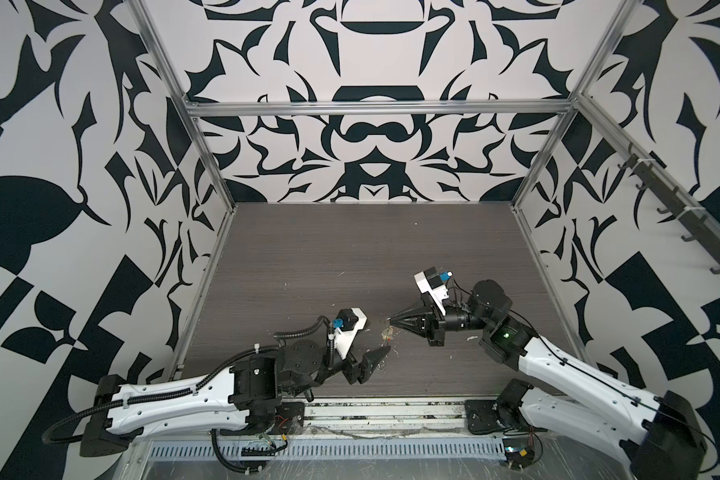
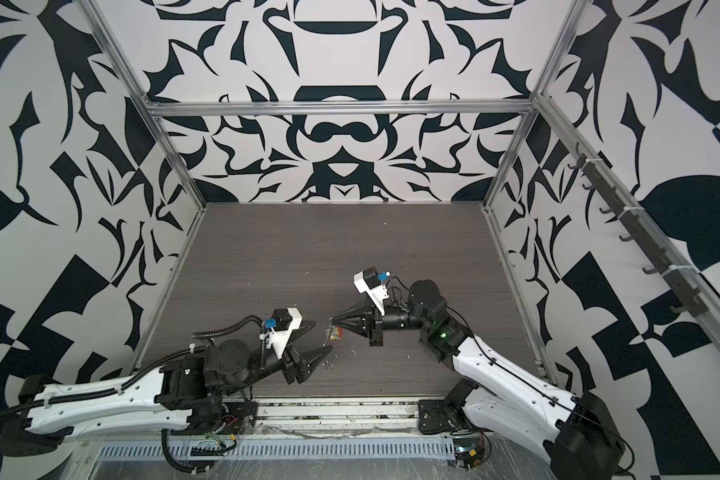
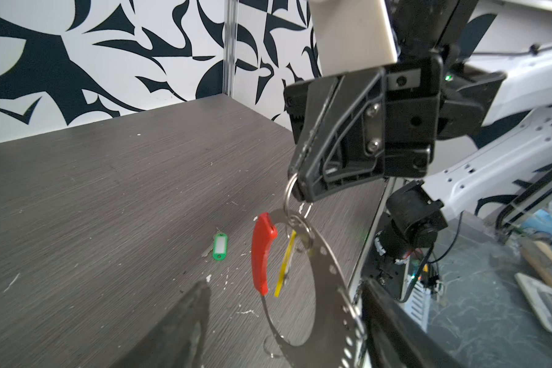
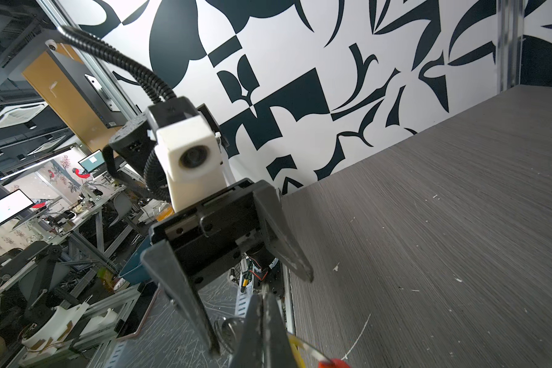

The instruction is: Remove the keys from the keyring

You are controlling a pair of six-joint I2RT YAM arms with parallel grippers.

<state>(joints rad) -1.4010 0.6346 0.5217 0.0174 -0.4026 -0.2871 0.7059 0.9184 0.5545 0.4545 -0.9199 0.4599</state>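
Silvery wire-loop keyring with a red tubular sleeve hangs near-centre from the pinched-shut right gripper, green-tagged metal key lying loose on the dark wood-grain table, so I'd ease the open left gripper onto the yellow-tagged metal key only, no yanking.

From where I stand I count one keyring above the table. There are two keys, the green-tagged key on the table and the yellow-tagged key above it, and two grippers: the left gripper and the right gripper.
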